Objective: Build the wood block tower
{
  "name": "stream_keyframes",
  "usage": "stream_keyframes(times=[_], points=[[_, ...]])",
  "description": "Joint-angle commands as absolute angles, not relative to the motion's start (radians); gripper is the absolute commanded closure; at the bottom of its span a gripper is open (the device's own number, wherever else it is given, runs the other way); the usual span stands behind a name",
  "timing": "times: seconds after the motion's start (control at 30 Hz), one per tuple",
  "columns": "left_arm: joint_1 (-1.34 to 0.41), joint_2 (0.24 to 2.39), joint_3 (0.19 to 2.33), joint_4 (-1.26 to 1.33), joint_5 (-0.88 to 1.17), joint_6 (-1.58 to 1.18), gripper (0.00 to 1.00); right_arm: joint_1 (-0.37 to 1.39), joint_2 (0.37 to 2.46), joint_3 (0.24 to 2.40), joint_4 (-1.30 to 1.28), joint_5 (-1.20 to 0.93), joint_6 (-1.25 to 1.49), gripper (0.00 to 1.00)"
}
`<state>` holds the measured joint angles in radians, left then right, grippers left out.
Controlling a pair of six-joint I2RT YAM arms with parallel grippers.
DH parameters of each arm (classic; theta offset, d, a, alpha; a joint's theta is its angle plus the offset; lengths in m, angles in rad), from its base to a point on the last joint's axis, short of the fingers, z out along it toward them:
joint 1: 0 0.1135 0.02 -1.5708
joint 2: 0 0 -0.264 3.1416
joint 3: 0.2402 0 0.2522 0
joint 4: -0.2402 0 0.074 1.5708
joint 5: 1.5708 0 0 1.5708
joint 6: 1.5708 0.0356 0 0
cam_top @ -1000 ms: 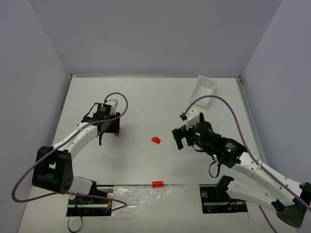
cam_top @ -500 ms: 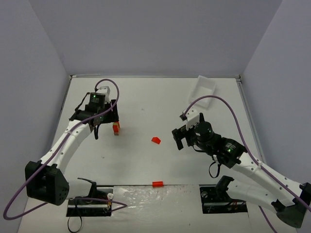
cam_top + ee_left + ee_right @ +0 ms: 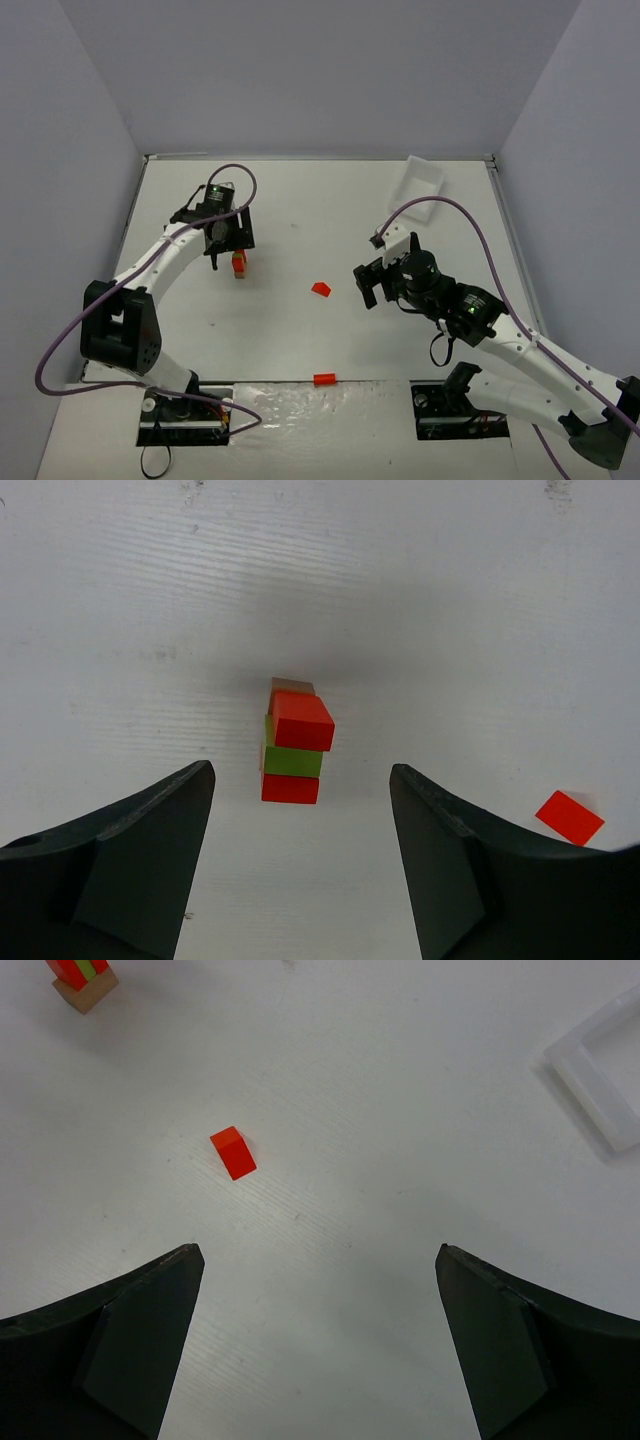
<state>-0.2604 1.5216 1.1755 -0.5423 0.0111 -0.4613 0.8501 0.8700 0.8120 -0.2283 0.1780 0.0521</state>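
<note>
Found the wood block tower [image 3: 295, 745] standing upright on the left part of the worktop [image 3: 330, 215], just beside the left gripper [image 3: 300, 770]. Counted red, lime green and tan blocks in it, with the tan one at the base in the right wrist view. Saw the left jaws apart and clamped on nothing; in the left wrist view the tower showed in the gap between them, touching neither. Saw the right gripper [image 3: 320, 1250] over bare worktop towards the right, jaws spread wide and empty. Noted a loose red block [image 3: 321, 288] lying between the two grippers, well apart from the tower, and a second red block [image 3: 323, 379] at the near edge. Spotted a white tray [image 3: 418, 180] in the far right corner.
</note>
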Motion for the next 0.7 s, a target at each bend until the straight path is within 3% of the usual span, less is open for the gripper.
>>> stream_keyframes(times=[0.0, 0.37, 0.67], points=[[-0.257, 1.538, 1.236, -0.538, -0.02, -0.482, 0.32, 0.844, 0.881, 0.846, -0.168, 0.189, 0.052, 0.0], [-0.262, 1.623, 1.276, -0.537, -0.035, -0.471, 0.34, 0.844, 0.89, 0.841, -0.167, 0.188, 0.052, 0.0], [-0.274, 1.656, 1.287, -0.546, -0.053, -0.469, 0.43, 0.843, 0.899, 0.839, -0.167, 0.183, 0.052, 0.0]])
